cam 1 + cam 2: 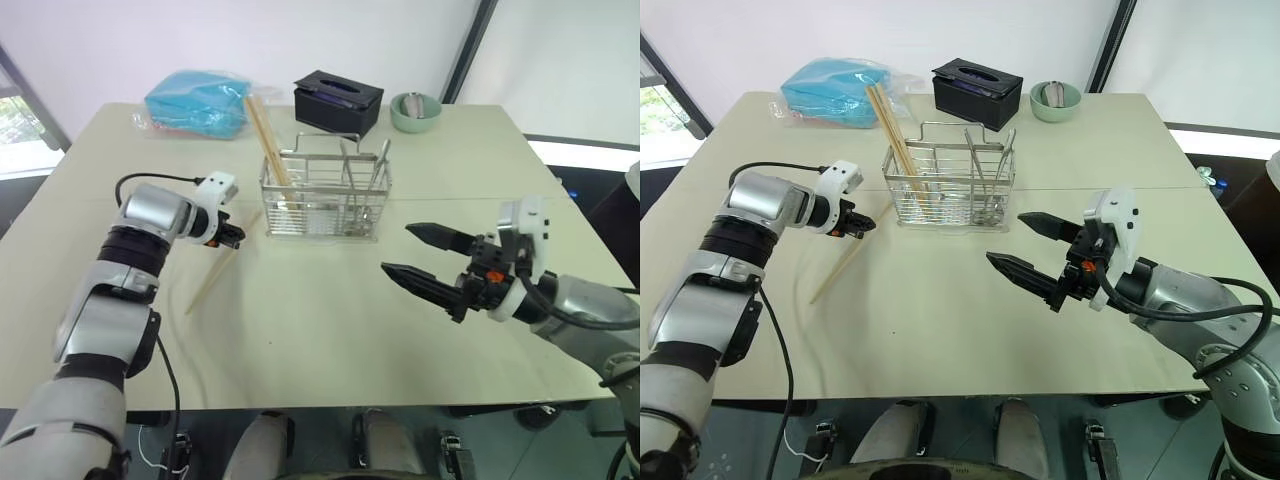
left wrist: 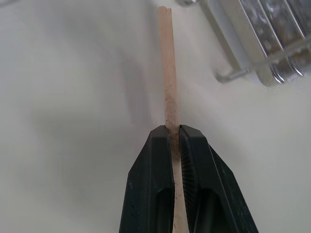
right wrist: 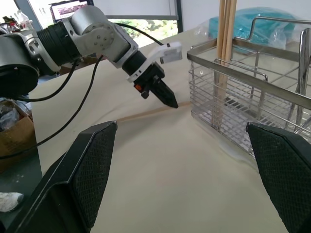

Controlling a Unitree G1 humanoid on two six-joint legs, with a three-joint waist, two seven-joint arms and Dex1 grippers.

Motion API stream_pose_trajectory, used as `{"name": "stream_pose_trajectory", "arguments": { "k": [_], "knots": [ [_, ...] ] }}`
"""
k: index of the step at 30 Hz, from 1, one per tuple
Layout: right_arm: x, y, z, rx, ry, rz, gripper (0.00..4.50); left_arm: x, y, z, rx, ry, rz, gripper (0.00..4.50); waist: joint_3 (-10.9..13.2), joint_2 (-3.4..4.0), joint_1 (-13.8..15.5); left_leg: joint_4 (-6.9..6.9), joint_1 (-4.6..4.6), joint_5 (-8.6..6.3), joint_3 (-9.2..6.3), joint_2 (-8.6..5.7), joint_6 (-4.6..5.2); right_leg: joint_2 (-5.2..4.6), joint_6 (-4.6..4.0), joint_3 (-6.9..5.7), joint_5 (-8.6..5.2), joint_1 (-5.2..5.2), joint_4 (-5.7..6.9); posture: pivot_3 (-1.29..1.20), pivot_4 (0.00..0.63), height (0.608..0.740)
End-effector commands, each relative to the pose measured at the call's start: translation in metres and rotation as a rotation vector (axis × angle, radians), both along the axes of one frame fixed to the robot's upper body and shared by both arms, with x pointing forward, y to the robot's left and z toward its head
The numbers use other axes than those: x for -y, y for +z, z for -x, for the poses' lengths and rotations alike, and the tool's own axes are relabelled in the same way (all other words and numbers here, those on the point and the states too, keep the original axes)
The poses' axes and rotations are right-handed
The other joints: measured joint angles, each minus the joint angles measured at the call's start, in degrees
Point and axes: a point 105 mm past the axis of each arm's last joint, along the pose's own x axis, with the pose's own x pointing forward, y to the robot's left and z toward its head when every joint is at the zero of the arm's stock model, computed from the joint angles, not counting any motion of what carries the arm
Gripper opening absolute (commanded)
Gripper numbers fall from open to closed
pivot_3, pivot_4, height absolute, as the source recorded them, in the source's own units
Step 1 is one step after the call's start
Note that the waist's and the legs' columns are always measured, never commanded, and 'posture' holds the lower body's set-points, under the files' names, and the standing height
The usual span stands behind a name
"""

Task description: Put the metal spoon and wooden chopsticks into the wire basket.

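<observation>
Wooden chopstick point(image 2: 169, 87), thin, straight, pinched by black left gripper point(image 2: 176, 130)

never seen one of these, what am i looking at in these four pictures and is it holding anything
A two-armed robot at a table. Two pictures come from cameras on its head, looking down over both arms. The other two sit on its wrists, looking along the black fingers.

The left gripper is shut on a wooden chopstick lying on the table; the left wrist view shows the stick pinched between its fingers. The right gripper is open and holds nothing.

A wire basket already holds chopsticks and metal utensils. Behind it: a blue bag, a black tissue box and a green bowl.
</observation>
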Motion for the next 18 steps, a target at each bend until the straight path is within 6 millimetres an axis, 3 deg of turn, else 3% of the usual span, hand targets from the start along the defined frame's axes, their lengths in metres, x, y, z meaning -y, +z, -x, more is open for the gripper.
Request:
{"name": "stream_pose_trajectory", "arguments": {
  "k": [1, 10, 18],
  "knots": [
    [-0.001, 0.011, -0.002, 0.052, 0.011, 0.011, 4.40, -0.013, 0.043, -0.017, 0.176, 0.078, 0.043, 0.05, 0.01, -0.01, 0.00, 0.00, 0.00, 0.00, 0.01, 0.00, 0.00, 0.00, 0.00, 0.00, 0.00, -0.02, 0.00, 0.00, 0.150, 0.654],
    [0.000, 0.013, -0.007, 0.059, 0.031, 0.025, 4.40, -0.061, 0.106, -0.031, 0.475, 0.342, 0.169, 0.05, 0.02, -0.04, 0.05, 0.00, 0.01, 0.00, 0.01, -0.02, 0.00, -0.02, 0.01, -0.01, 0.01, -0.02, 0.01, 0.00, 0.150, 0.654],
    [0.007, 0.029, -0.019, 0.119, -0.016, 0.014, 4.40, -0.092, 0.197, -0.022, 0.909, 0.515, 0.379, 0.05, 0.01, -0.06, 0.06, 0.03, 0.01, 0.01, 0.01, -0.01, -0.03, -0.02, 0.02, -0.01, 0.02, -0.03, 0.03, 0.00, 0.150, 0.654]
  ]
}}
